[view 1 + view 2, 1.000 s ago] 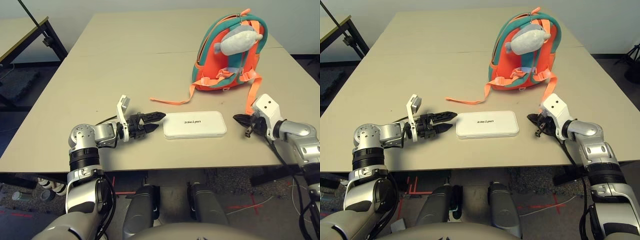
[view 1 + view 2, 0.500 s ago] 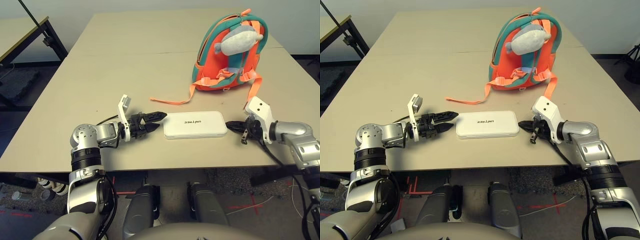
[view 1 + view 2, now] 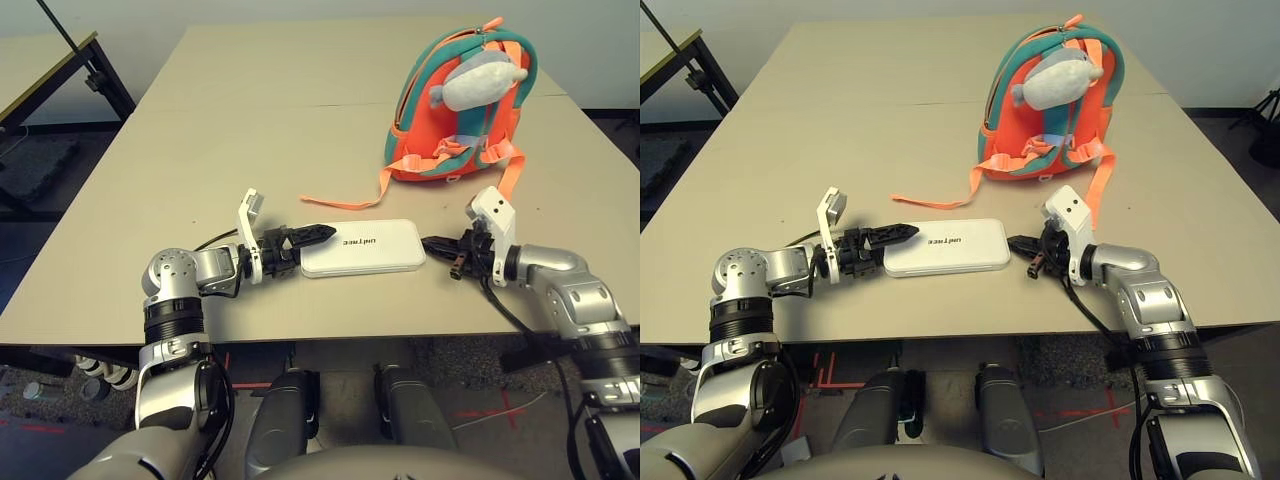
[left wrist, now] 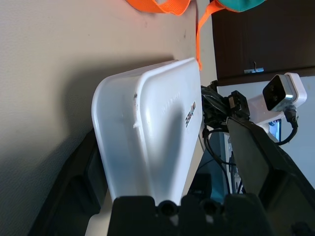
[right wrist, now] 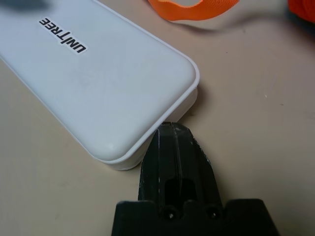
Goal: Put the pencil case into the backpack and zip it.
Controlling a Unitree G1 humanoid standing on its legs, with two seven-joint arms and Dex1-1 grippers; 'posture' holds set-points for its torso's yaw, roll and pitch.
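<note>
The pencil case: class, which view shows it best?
The left eye view: the whole pencil case lies flat on the table between both hands. The right eye view matches it. The wrist views each show one end close up.

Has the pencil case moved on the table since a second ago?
Yes. The pencil case slid toward the left hand, its end now between that hand's fingers, and closer to the backpack's loose strap end.

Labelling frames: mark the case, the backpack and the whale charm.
case (image 3: 365, 247), left eye view, middle of its white top.
backpack (image 3: 415, 152), left eye view, orange lower body.
whale charm (image 3: 478, 84), left eye view, grey plush body.
</note>
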